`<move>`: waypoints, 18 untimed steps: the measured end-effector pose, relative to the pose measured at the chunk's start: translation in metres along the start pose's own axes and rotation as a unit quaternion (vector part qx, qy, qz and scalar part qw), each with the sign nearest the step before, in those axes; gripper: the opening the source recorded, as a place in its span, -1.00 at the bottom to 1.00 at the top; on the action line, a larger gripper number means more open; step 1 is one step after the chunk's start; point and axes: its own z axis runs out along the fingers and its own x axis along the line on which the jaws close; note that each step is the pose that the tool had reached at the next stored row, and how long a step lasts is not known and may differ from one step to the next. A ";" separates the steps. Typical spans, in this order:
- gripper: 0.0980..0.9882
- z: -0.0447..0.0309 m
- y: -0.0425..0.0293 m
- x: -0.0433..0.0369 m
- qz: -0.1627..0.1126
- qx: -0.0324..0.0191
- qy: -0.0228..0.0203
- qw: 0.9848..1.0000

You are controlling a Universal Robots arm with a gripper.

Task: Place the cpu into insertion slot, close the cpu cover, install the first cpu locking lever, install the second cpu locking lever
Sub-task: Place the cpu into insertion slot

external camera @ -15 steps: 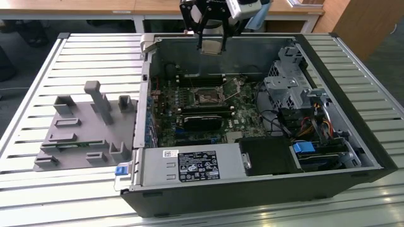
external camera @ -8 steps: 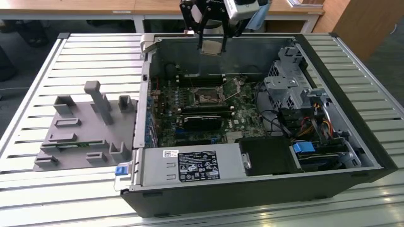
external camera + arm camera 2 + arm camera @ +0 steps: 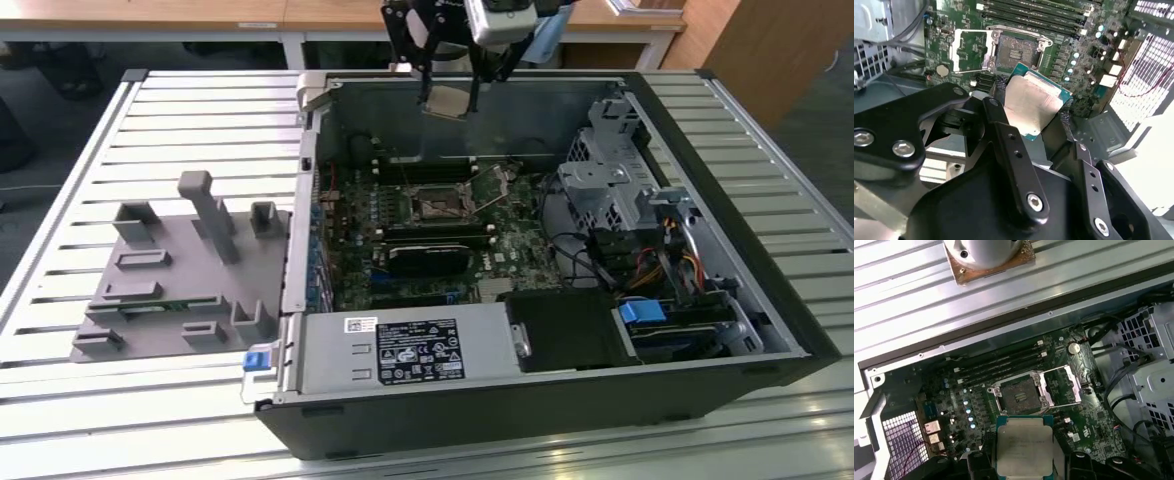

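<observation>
My gripper (image 3: 450, 92) hangs above the back of the open computer case (image 3: 787, 330), shut on the cpu (image 3: 447, 100). In both wrist views the cpu (image 3: 1031, 102) (image 3: 1024, 445) is a silver-faced square chip with a teal edge, pinched between two black fingers (image 3: 1004, 135). The insertion slot (image 3: 1016, 52) (image 3: 1016, 392) lies uncovered on the green motherboard, below the chip and apart from it. The cpu cover (image 3: 970, 50) (image 3: 1061, 385), a silvery frame, is flipped open beside the slot. In the exterior view the slot (image 3: 437, 205) sits mid-board.
A labelled grey power box (image 3: 380, 350) fills the case's front. Long black memory slots (image 3: 999, 362) run beside the socket. A drive cage and cables (image 3: 627, 220) stand at the exterior view's right. A grey fixture (image 3: 174, 270) rests on the slatted table (image 3: 80, 150).
</observation>
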 end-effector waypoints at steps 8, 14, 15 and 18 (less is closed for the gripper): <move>-0.01 0.0014 -0.0001 0.0000 0.063 -0.001 -0.005 0.998; -0.01 0.0024 -0.0002 0.0000 0.108 -0.002 -0.009 0.994; -0.01 0.0026 -0.0002 0.0000 0.115 -0.002 -0.009 0.993; -0.01 0.0032 -0.0002 0.0000 0.139 -0.002 -0.011 0.990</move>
